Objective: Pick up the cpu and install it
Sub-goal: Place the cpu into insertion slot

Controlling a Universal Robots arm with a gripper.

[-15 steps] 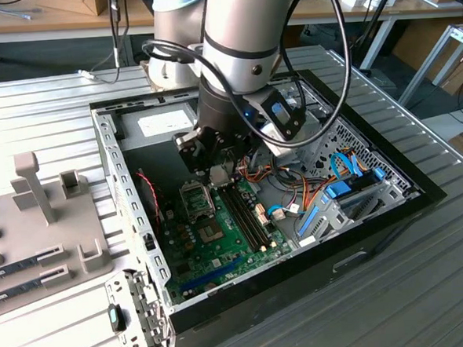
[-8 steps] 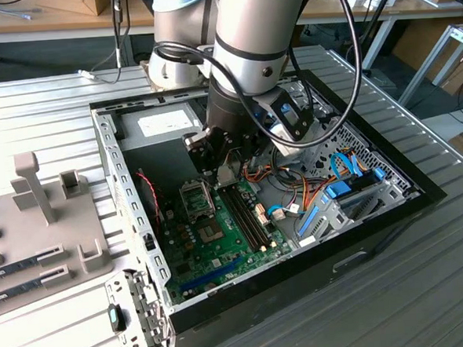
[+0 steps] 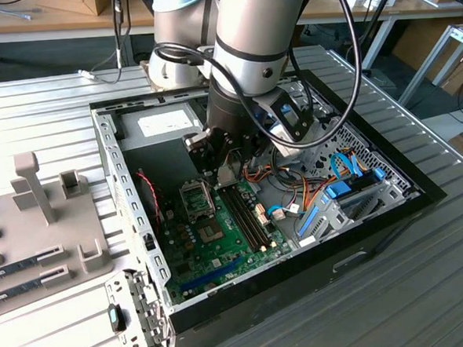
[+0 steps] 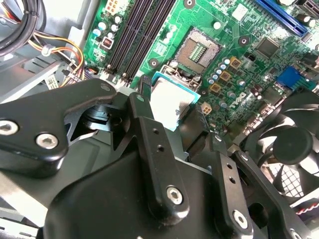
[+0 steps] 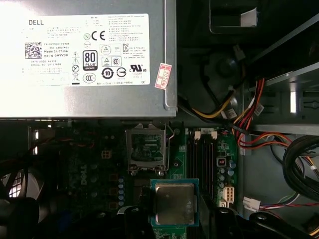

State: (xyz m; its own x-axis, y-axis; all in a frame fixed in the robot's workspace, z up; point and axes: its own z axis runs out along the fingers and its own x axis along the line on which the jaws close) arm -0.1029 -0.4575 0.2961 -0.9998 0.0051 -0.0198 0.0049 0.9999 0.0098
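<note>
My gripper (image 3: 220,168) hangs inside the open computer case (image 3: 391,211), a little above the green motherboard (image 3: 220,241). It is shut on the cpu (image 4: 169,102), a flat silvery square with a thin green rim, held by its edges between the two black fingers (image 4: 143,94). In the first wrist view the cpu (image 5: 174,203) sits just short of the open cpu socket (image 5: 147,148), with the gripper (image 5: 174,211) around it. The socket (image 4: 198,51) lies uncovered on the board with its metal frame raised (image 3: 197,198).
The grey power-supply box (image 5: 84,55) lies just beyond the socket. Black memory slots (image 4: 132,35) run alongside the socket. A black fan (image 4: 289,149) and bundles of coloured cables (image 3: 296,193) crowd the case. A grey fixture tray (image 3: 38,225) stands at the exterior view's left.
</note>
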